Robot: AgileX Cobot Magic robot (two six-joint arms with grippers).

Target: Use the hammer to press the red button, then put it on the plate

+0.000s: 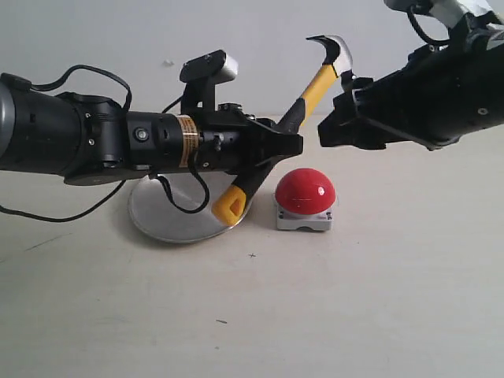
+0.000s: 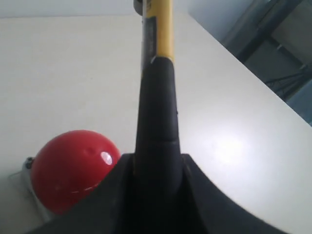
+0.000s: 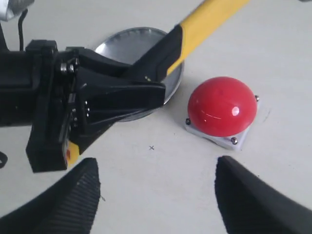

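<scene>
My left gripper (image 1: 290, 144) is shut on the black grip of the hammer (image 1: 313, 88), which slants up to the right, head high at the back and yellow looped end low over the plate's edge. In the left wrist view the hammer (image 2: 157, 97) runs straight out from between the jaws. The red button (image 1: 305, 191) sits on its grey-white base on the table, below the hammer shaft and right of the silver plate (image 1: 165, 216). My right gripper (image 1: 335, 126) hangs open above and right of the button; the right wrist view shows its fingers (image 3: 68, 195) wide apart over bare table, the red button (image 3: 222, 105) beyond.
The left arm (image 1: 71, 134) stretches across the left half of the scene above the plate (image 3: 127, 40). A small pencil cross (image 3: 151, 147) marks the table in front of the button. A pale wall stands behind.
</scene>
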